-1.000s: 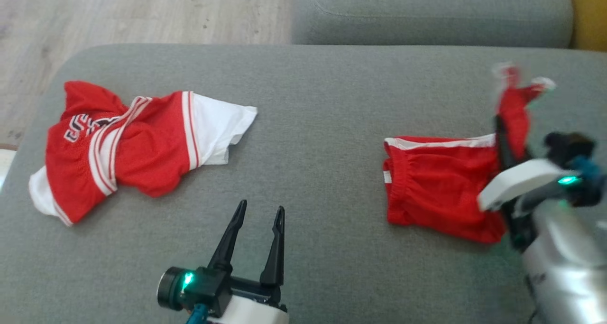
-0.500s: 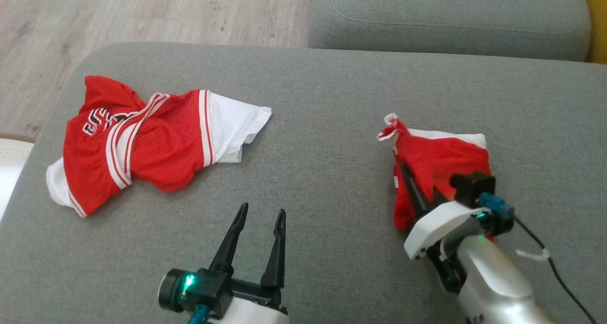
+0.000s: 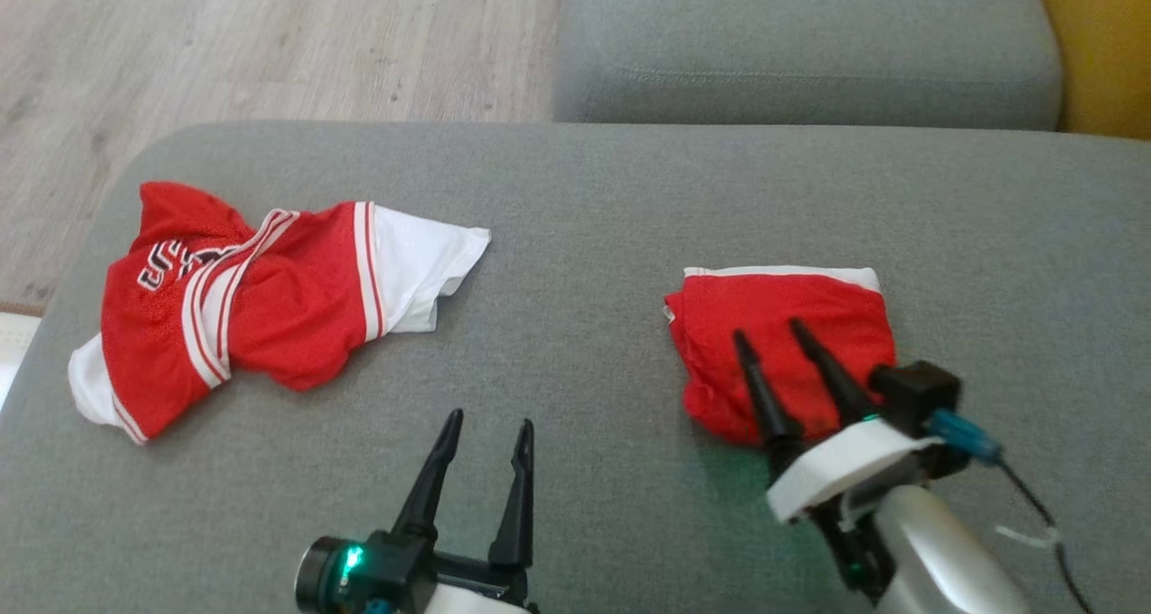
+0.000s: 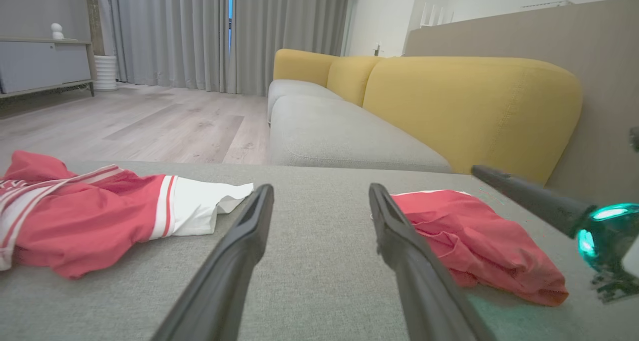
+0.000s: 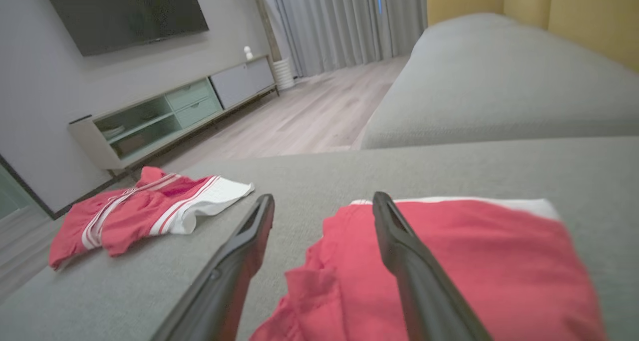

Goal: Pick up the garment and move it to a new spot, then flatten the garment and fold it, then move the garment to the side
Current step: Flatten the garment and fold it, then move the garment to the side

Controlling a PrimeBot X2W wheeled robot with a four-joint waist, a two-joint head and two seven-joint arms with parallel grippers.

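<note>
- Item under task: the red mesh shorts with a white band along the far edge (image 3: 809,299) lie in a compact, roughly rectangular bundle on the grey woven-fabric cushion (image 3: 584,200), towards my right side.
- My right gripper (image 3: 766,329): fingers spread, poised over the near part of the shorts, nothing between them. I cannot confirm contact with the cloth.
- My left gripper (image 3: 489,419): fingers apart and empty, above bare cushion, well clear of both garments.
- Step in hand: the bundle looks folded, though its near left edge is lumpy. I judge the folding done or nearly so, with the move to the side outstanding.
- Next move calls for a pinch through all layers at one edge, so that the fold does not fall open when lifted or dragged.
- Writing: the crumpled red-and-white jersey (image 3: 261,299), well apart at the left, bears dark, white-outlined lettering. Folds hide most of it and I cannot read it. No label or brand is legible on the shorts.
</note>
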